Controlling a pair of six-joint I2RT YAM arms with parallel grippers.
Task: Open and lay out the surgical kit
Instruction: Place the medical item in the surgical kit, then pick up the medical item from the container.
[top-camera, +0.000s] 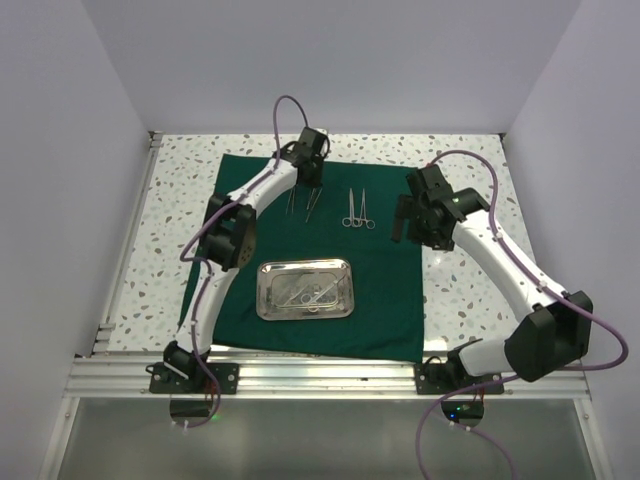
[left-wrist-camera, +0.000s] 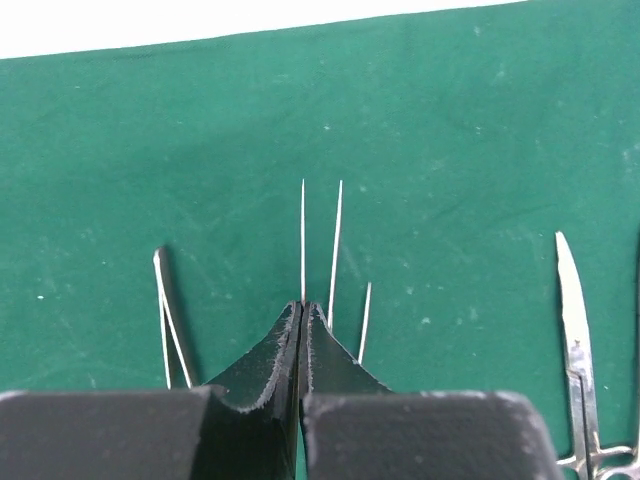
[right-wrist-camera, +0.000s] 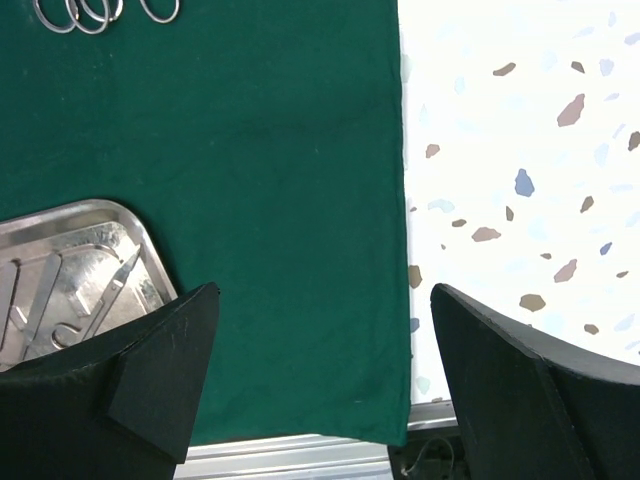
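The dark green cloth (top-camera: 390, 290) lies spread flat on the table. The steel tray (top-camera: 265, 300) sits on its near middle with several thin silver instruments (top-camera: 305, 292) inside. My left gripper (top-camera: 312, 188) is down at the cloth's far part, shut on thin silver tweezers (left-wrist-camera: 303, 235) whose prong sticks out from the tips of the gripper (left-wrist-camera: 302, 305). Another pair of tweezers (left-wrist-camera: 163, 315) lies to the left and scissors (left-wrist-camera: 576, 340) to the right. My right gripper (right-wrist-camera: 322, 295) is open and empty over the cloth's right edge (right-wrist-camera: 395, 250), beside the tray (right-wrist-camera: 60, 225).
Two ring-handled forceps or scissors (top-camera: 358, 210) lie on the cloth right of the left gripper; their rings show in the right wrist view (right-wrist-camera: 90, 12). Speckled tabletop (top-camera: 470, 290) surrounds the cloth. A metal rail (top-camera: 320, 375) runs along the near edge.
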